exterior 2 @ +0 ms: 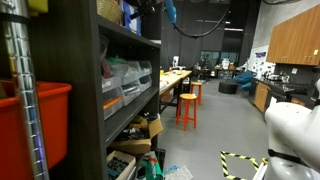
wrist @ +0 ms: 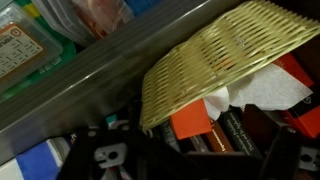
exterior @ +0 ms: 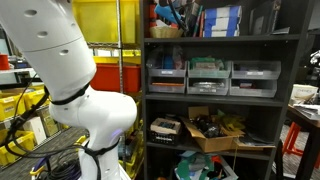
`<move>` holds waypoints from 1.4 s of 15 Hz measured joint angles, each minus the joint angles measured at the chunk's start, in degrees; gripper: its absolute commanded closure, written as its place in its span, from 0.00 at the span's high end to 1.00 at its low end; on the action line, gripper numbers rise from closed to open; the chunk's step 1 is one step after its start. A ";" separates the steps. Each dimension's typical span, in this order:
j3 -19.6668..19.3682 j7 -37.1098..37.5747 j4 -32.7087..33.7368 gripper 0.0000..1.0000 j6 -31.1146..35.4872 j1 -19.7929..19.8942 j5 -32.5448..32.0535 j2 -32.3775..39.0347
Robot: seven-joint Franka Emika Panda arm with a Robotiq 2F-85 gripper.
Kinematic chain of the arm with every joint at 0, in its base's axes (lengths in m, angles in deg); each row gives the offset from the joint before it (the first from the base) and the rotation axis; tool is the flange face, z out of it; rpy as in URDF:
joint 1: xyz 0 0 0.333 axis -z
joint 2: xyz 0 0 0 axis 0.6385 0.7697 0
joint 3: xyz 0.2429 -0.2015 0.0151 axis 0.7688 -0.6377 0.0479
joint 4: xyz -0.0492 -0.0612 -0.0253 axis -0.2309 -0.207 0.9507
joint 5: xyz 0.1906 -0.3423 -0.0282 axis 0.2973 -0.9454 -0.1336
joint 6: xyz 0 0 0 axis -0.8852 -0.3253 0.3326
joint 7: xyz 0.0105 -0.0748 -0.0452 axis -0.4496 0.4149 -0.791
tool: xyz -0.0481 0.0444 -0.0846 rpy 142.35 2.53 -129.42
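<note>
Tool [wrist: 190,152], jaws apart and empty, hovers near the wicker basket [wrist: 225,60]: approach stage; gripping calls for aligning over its rim.

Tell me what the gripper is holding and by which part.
Nothing is held. In the wrist view the gripper has its jaws wide open, closed on nothing, just short of the upright wicker basket.

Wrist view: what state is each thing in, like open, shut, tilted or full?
Gripper, open.
Wicker basket, upright, not gripped.
White paper, crumpled, at the basket's rim.
Orange packet, partly under the paper.
Clear bins, filled.
</note>
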 measured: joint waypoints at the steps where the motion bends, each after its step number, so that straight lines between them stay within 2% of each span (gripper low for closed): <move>1: 1.23 -0.25 0.68 1.00 -0.70 1.32 0.85 0.70; 6: 7.97 -1.89 3.48 1.00 -2.67 8.13 2.09 3.23; 10: 11.30 -3.87 4.79 1.00 -2.77 12.16 1.48 4.43; 15: 13.00 -5.63 5.84 1.00 -2.78 15.15 -1.09 4.71; 21: 13.19 -8.25 5.82 1.00 -2.86 15.65 -2.11 5.52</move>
